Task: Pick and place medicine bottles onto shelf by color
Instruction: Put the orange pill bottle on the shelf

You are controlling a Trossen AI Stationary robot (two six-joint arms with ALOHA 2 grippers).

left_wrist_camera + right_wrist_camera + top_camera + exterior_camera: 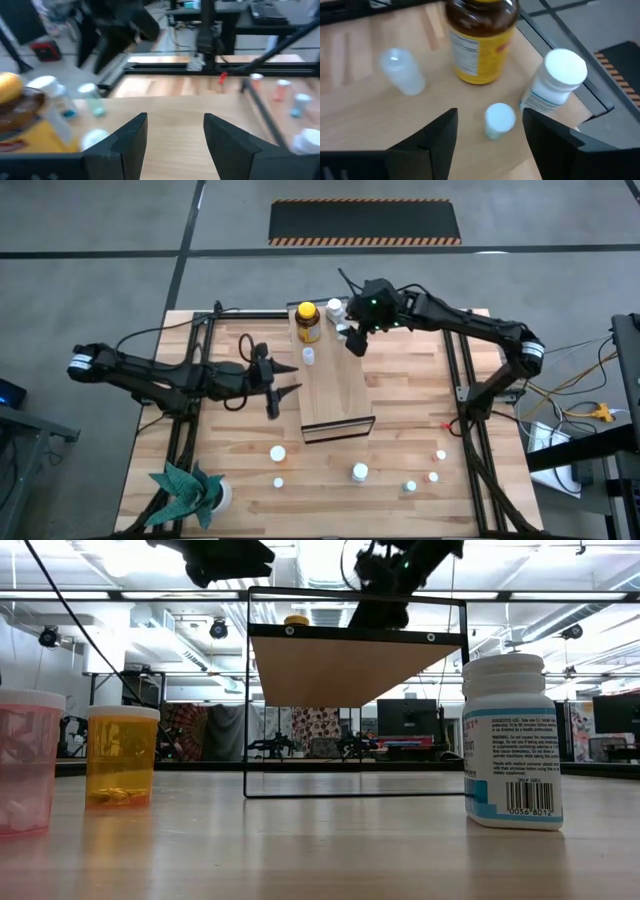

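Currently — step in hand: right hand (352, 340) hangs over the far end of the shelf (335, 395), fingers spread wide, holding nothing; it looks like a bottle has just been set down or is about to be lifted, cannot tell which.
Under right hand: small white-capped bottle (499, 120) stands between the fingers without touching them; taller white bottle (555, 82) just beside it; amber bottle (480, 37) with yellow cap and a small clear bottle (401, 70) nearby on the shelf.
Left hand: left hand (272, 385) moves beside the shelf's left edge, fingers open, empty.
Bottles left on table (400, 395): several stand loose near the front, all white-capped (359, 472), some with pink or orange bodies.
Next move: probably fetch a front bottle and match its colour to a group on the shelf.
Caution: shelf bottles stand close together; a descent needs clear finger room.
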